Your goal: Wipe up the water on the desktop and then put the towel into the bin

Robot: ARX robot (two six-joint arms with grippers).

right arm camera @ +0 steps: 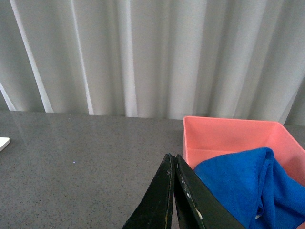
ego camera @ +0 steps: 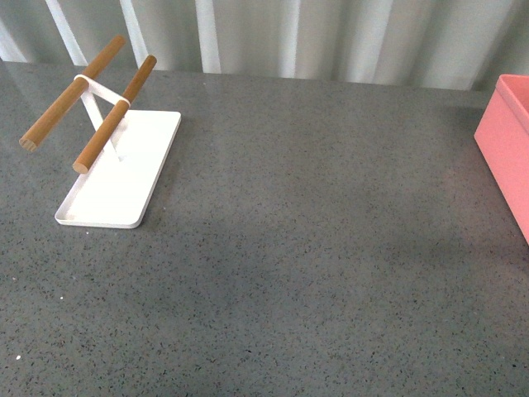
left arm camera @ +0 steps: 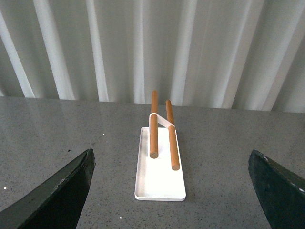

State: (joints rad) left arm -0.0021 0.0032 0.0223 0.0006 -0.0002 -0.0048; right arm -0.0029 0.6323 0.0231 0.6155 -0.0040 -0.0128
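The blue towel (right arm camera: 243, 183) lies bunched inside the salmon-pink bin (right arm camera: 224, 131) in the right wrist view. My right gripper (right arm camera: 172, 157) is shut with nothing between its fingers, its tips just outside the bin's near corner, over the speckled grey desktop (right arm camera: 81, 157). In the front view only a corner of the bin (ego camera: 506, 145) shows at the right edge of the desktop (ego camera: 314, 248), and neither arm appears. My left gripper (left arm camera: 171, 164) is open and empty, its dark fingers (left arm camera: 57, 195) wide apart above the desktop (left arm camera: 71, 129), facing the white tray.
A white tray (ego camera: 124, 194) with two wooden rods (ego camera: 111, 116) on a white bracket stands at the left of the desktop; the same tray (left arm camera: 159, 188) sits ahead of my left gripper. Pale pleated curtains (ego camera: 289, 33) hang behind the far edge.
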